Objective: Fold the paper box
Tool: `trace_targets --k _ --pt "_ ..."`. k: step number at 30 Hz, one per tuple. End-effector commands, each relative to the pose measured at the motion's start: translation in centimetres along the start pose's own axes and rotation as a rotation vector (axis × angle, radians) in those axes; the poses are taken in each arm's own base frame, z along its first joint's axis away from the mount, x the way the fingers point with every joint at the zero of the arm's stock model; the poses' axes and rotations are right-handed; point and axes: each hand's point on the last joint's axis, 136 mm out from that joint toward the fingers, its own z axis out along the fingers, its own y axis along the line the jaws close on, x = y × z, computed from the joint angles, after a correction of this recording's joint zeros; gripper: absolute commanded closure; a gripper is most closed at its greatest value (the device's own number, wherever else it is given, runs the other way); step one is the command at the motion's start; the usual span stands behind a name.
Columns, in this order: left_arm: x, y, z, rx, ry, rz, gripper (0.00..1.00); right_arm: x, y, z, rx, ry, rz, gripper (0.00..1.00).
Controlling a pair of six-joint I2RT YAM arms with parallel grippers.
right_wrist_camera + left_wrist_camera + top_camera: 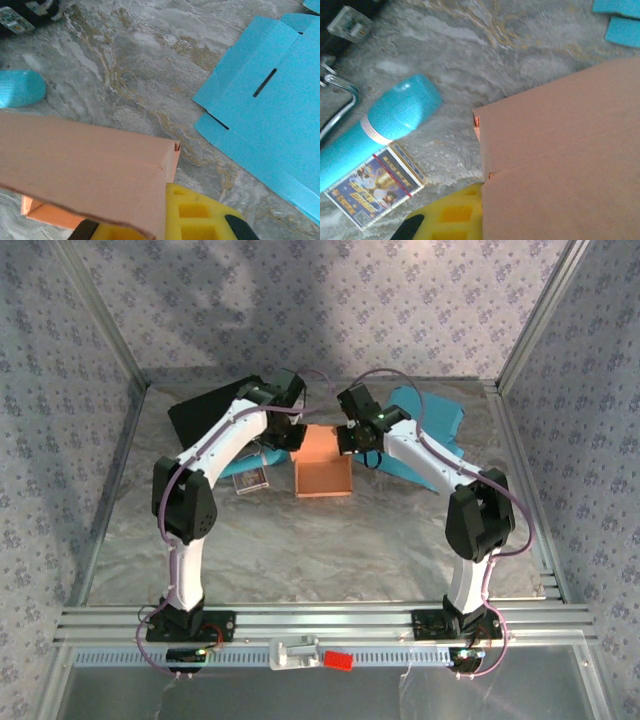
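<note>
Orange paper box [323, 476]: both jaws clamped on far wall; card [372, 186] print unreadable.

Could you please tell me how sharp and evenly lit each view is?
Top external: sharp, with soft shadows across the back wall. Left wrist: soft throughout, the box near the lens blurred. Right wrist: the box's near edge blurry, the blue sheet crisper.

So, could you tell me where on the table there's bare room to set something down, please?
The widest free patch is the marbled table in front of the orange box, reaching down to the near edge. It's crowded beside the box: a card case and a black object on its left, blue sheets on its right.
</note>
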Motion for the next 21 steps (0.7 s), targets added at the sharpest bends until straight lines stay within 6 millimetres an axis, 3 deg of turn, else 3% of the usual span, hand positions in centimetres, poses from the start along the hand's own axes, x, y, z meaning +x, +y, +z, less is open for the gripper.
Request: trace_targets --k 1,9,21 --pt "-1.7 0.1 0.9 0.025 -0.041 -0.067 1.0 -1.7 1.0 0.2 -0.004 -0.061 0.054 1.0" --pt "-1.8 -0.7 2.2 0.059 -0.116 -0.061 1.0 -0.6 2.0 1.3 -0.008 -0.11 0.074 1.0" --pt "0.4 -1.5 2.9 0.118 -0.164 -0.103 1.0 1.4 2.2 1.2 0.061 -0.137 0.118 1.0"
